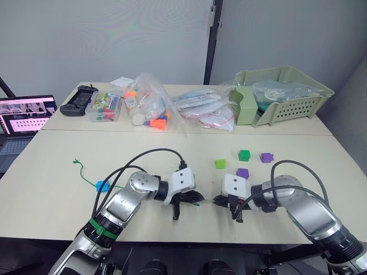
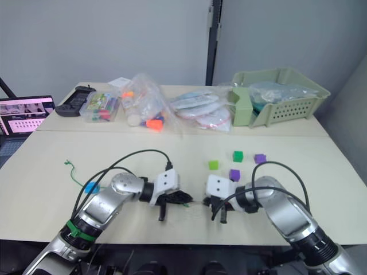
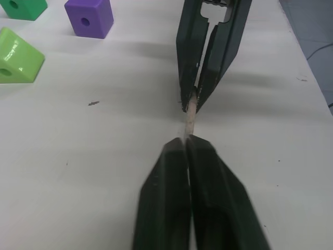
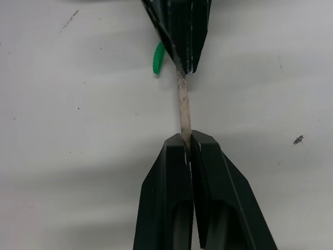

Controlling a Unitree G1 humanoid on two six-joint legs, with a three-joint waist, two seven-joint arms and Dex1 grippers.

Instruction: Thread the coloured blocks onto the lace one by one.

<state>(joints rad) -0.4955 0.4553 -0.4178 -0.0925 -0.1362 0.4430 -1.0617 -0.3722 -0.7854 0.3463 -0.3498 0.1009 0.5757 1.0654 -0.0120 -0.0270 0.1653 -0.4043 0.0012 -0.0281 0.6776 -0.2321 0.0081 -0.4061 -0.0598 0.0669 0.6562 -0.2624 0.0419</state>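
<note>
my left gripper (image 3: 186, 139) and right gripper (image 4: 187, 136) both pinched the lace's (image 1: 86, 175) pale tip low over the desk (image 1: 172, 149), a blue block (image 1: 102, 185) already threaded.

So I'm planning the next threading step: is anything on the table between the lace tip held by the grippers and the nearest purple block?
Nothing visible. The lace tip is pinched between the left gripper and right gripper; bare table separates it from the purple block.
</note>
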